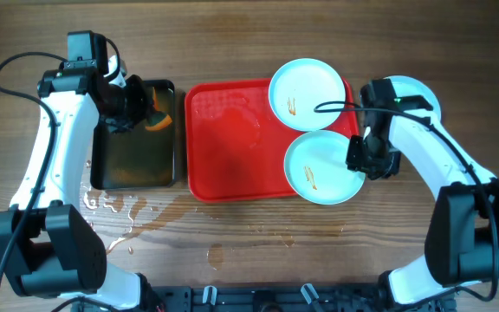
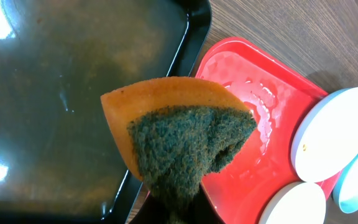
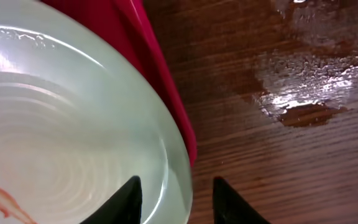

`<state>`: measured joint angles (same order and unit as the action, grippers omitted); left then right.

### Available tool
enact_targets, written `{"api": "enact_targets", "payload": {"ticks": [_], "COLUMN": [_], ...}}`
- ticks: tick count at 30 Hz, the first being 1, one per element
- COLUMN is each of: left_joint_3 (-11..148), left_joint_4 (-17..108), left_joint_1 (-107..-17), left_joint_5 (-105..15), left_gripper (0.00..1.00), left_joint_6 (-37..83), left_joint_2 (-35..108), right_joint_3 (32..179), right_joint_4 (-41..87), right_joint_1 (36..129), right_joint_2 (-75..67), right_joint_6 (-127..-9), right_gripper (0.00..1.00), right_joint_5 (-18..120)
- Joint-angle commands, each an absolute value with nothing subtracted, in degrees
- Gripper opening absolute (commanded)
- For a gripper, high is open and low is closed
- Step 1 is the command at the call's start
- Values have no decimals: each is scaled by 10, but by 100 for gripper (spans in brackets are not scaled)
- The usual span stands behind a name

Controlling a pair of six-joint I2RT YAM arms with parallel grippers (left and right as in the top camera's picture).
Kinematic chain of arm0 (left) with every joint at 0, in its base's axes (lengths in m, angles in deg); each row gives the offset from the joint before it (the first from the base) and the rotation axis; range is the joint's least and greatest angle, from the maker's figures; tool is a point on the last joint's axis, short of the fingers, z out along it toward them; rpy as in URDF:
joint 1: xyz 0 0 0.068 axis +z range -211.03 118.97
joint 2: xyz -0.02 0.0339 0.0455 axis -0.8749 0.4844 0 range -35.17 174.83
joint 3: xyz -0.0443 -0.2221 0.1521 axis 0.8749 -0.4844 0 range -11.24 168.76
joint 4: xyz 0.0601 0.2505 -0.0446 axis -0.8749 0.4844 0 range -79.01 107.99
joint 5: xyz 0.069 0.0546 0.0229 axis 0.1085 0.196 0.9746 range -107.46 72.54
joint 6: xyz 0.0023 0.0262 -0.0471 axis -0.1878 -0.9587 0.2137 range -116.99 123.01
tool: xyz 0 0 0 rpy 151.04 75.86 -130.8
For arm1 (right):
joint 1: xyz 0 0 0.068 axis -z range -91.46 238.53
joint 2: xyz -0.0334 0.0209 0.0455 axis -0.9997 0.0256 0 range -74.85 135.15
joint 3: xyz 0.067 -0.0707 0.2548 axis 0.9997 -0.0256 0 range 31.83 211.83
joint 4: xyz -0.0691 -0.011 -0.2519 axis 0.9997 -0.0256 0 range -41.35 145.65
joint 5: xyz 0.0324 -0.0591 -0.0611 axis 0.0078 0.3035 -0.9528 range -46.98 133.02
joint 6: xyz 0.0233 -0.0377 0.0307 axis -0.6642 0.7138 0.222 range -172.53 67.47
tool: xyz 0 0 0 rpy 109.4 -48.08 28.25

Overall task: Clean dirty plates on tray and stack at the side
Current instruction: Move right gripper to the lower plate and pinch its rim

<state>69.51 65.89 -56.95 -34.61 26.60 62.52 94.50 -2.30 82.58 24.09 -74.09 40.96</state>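
The red tray (image 1: 228, 143) lies mid-table. Two pale blue-white plates sit at its right end: the far plate (image 1: 306, 88) and the near plate (image 1: 323, 166), each with a small orange smear. A third plate (image 1: 423, 91) rests on the table at the right, partly under my right arm. My right gripper (image 1: 359, 156) is open and straddles the near plate's right rim (image 3: 182, 168); one finger is over the plate and the other is off its edge. My left gripper (image 1: 141, 108) is shut on an orange and green sponge (image 2: 185, 143) above the black tray's right edge.
A black tray (image 1: 135, 139) of brownish water stands left of the red tray (image 2: 253, 155). Puddles lie on the wooden table in front of both trays (image 1: 119, 208) and beside the near plate (image 3: 309, 87). Cables run along both arms.
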Motion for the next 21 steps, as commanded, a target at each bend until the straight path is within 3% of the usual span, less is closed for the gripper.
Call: {"api": "enact_targets", "payload": {"ticks": [1, 5, 14, 21], "left_joint_3": [703, 703, 703, 703], "left_joint_4": [657, 657, 657, 655], "left_joint_1": [-571, -571, -570, -570], "left_joint_5": [-343, -343, -343, -343], "left_gripper": [4, 4, 4, 4], "left_joint_6": [257, 257, 257, 257], "left_joint_2": [614, 614, 614, 614], "right_joint_3": [932, 932, 932, 932], "right_joint_4": [-7, -7, -12, 54], "right_joint_1": [828, 828, 812, 711], "right_joint_2": [247, 247, 247, 247], "right_joint_6": [-750, -735, -695, -716], "right_gripper": [29, 5, 4, 4], "right_joint_5": [392, 413, 471, 561]}}
